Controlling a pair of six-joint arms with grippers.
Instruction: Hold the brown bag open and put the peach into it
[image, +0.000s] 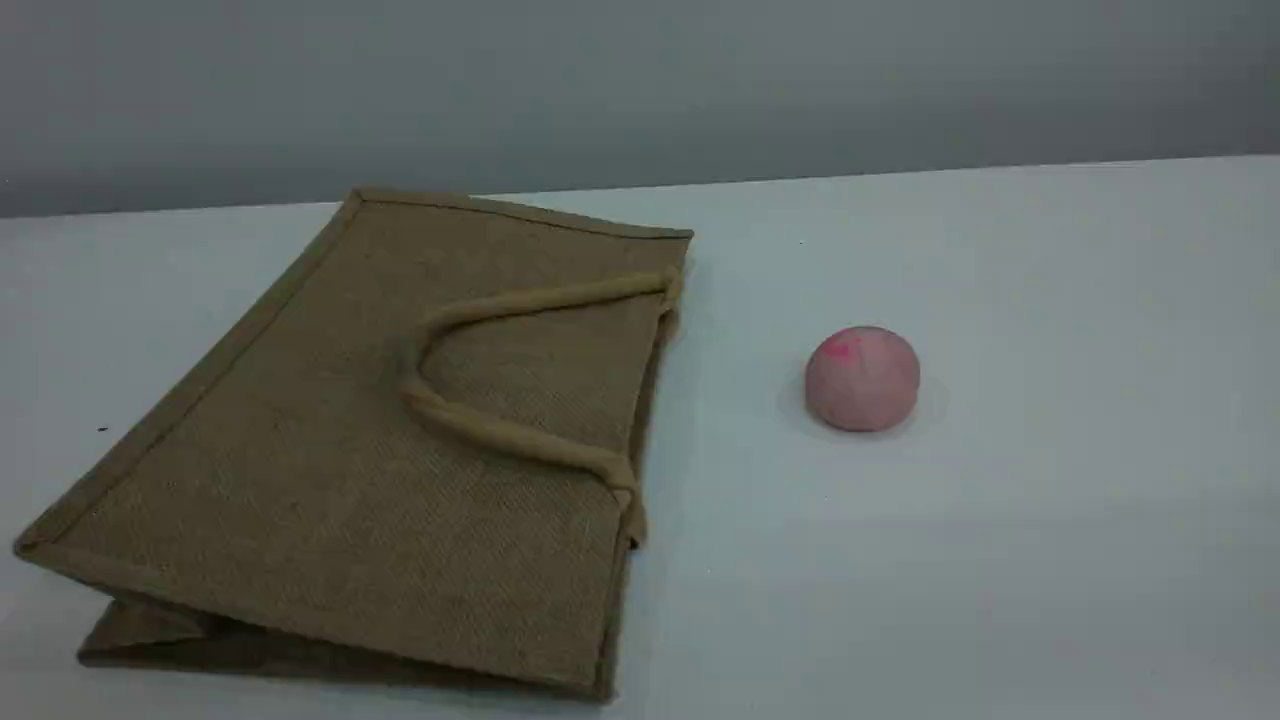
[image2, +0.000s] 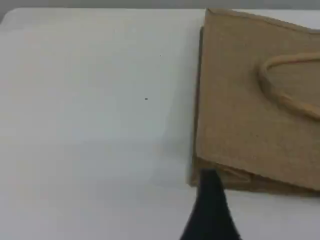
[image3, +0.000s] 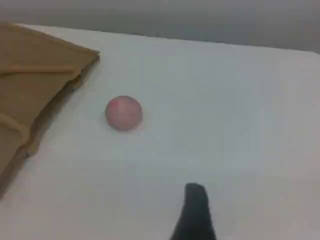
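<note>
The brown bag (image: 330, 450), rough woven cloth with a soft rope handle (image: 480, 425), lies flat on the smooth white counter (image: 1050, 520). The round pink peach (image: 862, 378) sits apart, right of it. Both arms' fingers stand wide, holding nothing.

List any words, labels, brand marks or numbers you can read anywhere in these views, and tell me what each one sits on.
None: no readable text shows in any view.
Tan-brown woven jute tote bag: plain weave, no print or tag on the side facing up; its underside is hidden.
Small round dusty-pink peach: only a brighter pink blotch on top, no sticker.
White table: bare, with just a tiny dark speck, not lettering.
</note>
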